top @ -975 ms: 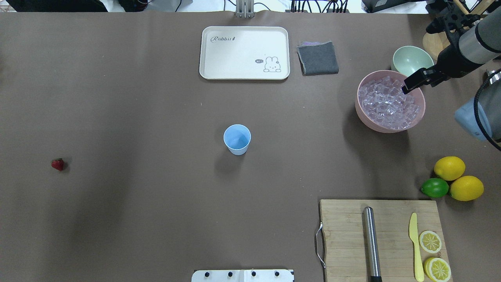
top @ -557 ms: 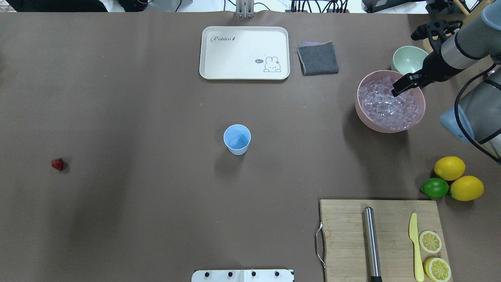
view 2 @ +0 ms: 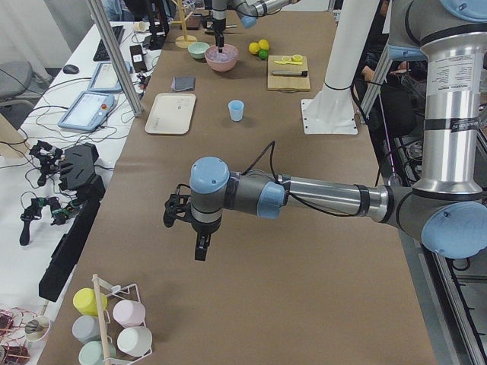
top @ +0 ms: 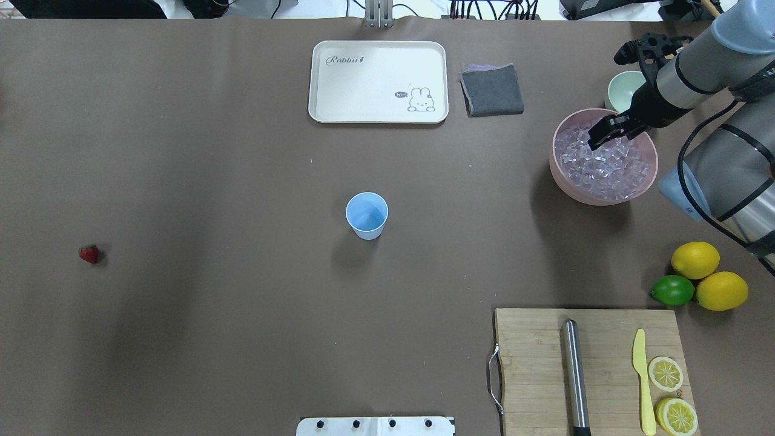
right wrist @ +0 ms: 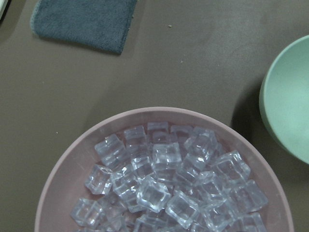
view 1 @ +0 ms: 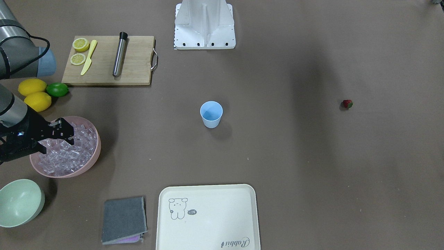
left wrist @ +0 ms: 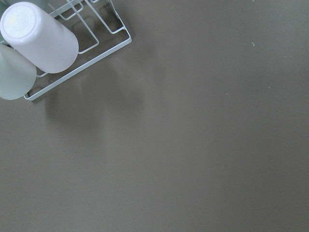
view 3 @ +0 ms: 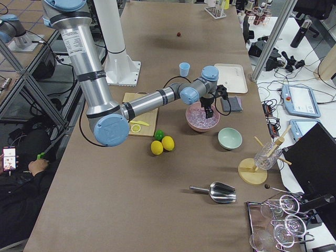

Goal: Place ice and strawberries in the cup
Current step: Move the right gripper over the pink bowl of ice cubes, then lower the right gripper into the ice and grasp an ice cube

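Note:
The light blue cup (top: 366,215) stands upright in the middle of the table, also in the front view (view 1: 211,114). The strawberry (top: 89,254) lies alone far to the left (view 1: 347,103). The ice (top: 607,166) fills a pink bowl (top: 558,171); the right wrist view looks straight down on the cubes (right wrist: 164,188). My right gripper (top: 597,138) hangs open and empty just above the ice (view 1: 58,143). My left gripper (view 2: 199,247) shows only in the left side view, over bare table far from the cup; I cannot tell if it is open.
A pale green bowl (top: 626,91) sits behind the pink bowl. A grey cloth (top: 491,90) and white tray (top: 378,82) lie at the back. Two lemons and a lime (top: 672,290) and a cutting board (top: 533,369) are front right. A cup rack (left wrist: 43,46) is near the left wrist.
My right gripper has moved left from the pink bowl's right rim to over the ice near the bowl's middle. The cup and strawberry have not moved.

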Tool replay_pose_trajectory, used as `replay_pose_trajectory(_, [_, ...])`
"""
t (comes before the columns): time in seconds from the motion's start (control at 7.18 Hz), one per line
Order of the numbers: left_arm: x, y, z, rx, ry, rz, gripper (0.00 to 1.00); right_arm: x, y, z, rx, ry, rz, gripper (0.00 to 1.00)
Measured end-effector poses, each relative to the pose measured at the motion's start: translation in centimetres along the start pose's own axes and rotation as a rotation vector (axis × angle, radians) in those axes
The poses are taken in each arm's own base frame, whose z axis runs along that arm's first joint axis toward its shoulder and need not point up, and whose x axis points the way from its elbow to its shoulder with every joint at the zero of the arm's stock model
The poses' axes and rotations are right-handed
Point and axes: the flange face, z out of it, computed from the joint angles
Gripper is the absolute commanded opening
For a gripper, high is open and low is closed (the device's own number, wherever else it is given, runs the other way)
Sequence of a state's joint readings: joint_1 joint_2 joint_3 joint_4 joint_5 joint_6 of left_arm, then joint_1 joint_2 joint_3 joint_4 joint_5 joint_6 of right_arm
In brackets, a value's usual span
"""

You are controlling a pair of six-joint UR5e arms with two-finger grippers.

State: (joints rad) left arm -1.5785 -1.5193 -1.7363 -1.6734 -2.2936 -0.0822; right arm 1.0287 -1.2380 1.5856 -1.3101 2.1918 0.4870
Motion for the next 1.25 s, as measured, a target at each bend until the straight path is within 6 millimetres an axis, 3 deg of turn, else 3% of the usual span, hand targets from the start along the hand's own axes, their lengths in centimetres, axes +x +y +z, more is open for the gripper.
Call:
replay_pose_trajectory(0.42, [0.0,-0.1,0.0,0.001,0.0,0.003,0.98,-0.6,-1.3,1.7,-0.018,0.015,0.006,0.81])
replay_pose_trajectory(1.25, [0.0,-0.1,0.0,0.001,0.0,0.003,0.98,-2.1,-0.5,3.9,-0.051,0.015,-0.007,0.79])
